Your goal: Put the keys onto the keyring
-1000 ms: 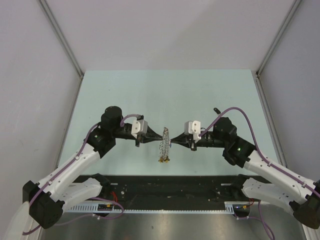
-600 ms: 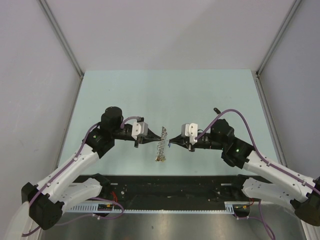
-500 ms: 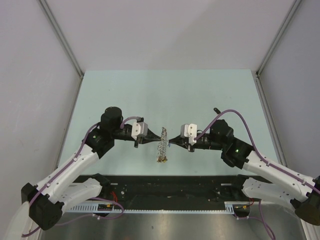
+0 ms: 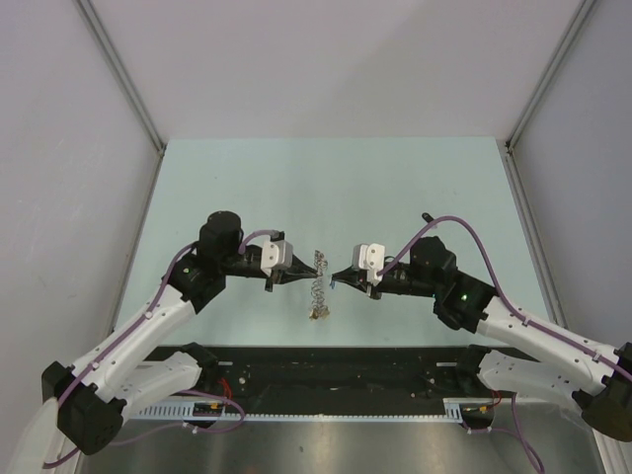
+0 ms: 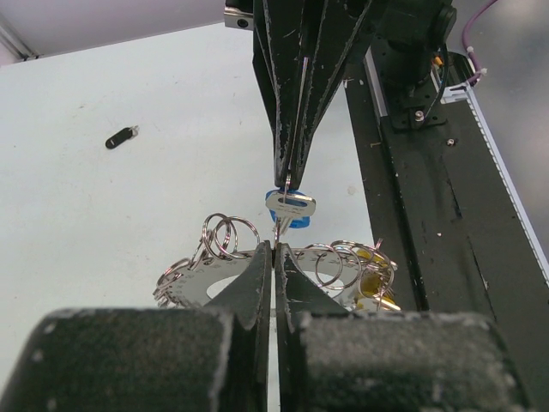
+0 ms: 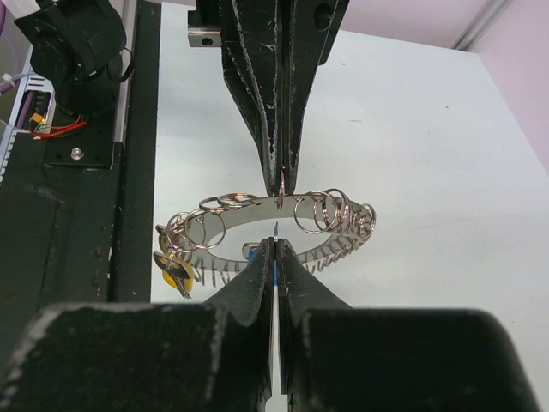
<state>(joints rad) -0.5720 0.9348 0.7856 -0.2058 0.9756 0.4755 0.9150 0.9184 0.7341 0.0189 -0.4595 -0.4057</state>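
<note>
Looking from above, you get the keyring (image 4: 317, 283) only edge-on, held off the surface (image 4: 247, 178) between the arms. Your wrist views show more: left tool (image 5: 273, 251) clamped on its rim, right tool (image 5: 288, 178) pinching the blue key (image 5: 290, 208) (blade hard to make out); the black key (image 5: 121, 137) lies well apart.
</note>
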